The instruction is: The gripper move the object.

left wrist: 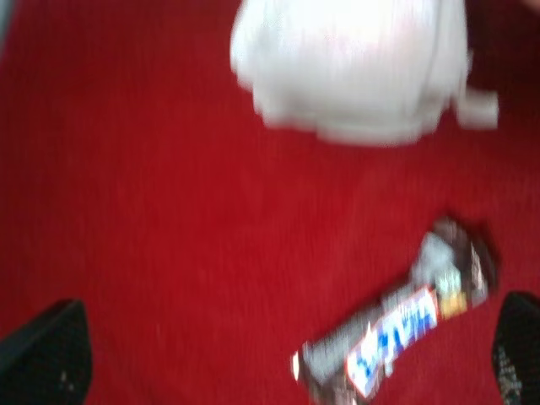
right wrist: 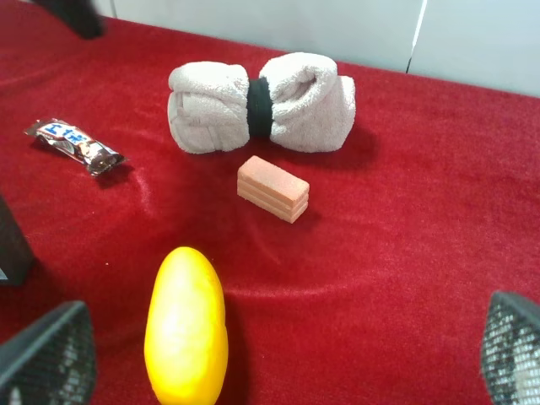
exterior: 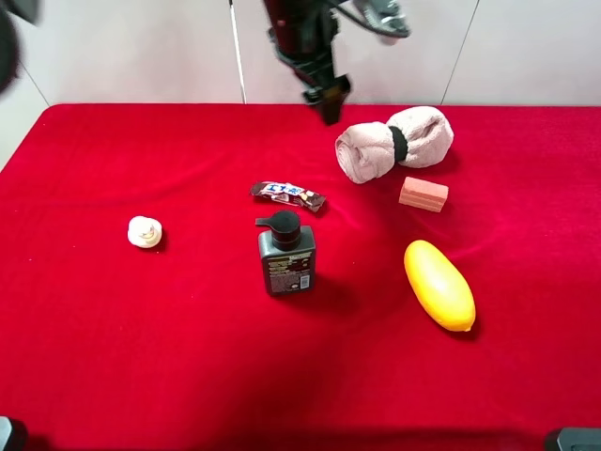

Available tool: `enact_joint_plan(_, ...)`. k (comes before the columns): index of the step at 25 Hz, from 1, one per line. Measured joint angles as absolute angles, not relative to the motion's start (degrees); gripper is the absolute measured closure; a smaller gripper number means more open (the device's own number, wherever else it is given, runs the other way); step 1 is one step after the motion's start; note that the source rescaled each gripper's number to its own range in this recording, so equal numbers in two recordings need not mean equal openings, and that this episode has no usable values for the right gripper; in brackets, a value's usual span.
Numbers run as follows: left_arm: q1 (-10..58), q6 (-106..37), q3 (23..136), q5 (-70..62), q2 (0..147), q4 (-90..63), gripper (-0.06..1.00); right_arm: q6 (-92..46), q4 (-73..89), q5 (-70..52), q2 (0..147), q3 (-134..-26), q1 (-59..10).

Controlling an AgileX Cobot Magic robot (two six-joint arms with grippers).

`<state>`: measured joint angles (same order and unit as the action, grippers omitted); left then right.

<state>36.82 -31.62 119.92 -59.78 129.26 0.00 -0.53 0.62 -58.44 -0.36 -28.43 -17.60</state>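
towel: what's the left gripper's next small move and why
Probably move the left gripper away from the towel, toward the left side of the table: the gripper is open, just beside the towel's end, and not touching it.

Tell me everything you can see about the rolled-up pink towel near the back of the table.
The rolled towel is pale pink and fluffy, terry by its look, cinched at the middle by a black band so both ends bulge. It lies on its side on the red cloth, back right, unheld. A pink layered block, like wafer or cake, sits just in front, seemingly not touching. The left gripper hangs open near its left end, clear of it.
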Motion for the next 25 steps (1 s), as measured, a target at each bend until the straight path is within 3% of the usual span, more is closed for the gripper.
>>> enact_joint_plan(25,28.9,-15.2,62.9,-60.8,84.4,5.0,0.05,-0.5,0.6,-58.5,-0.4,-28.4,-17.6)
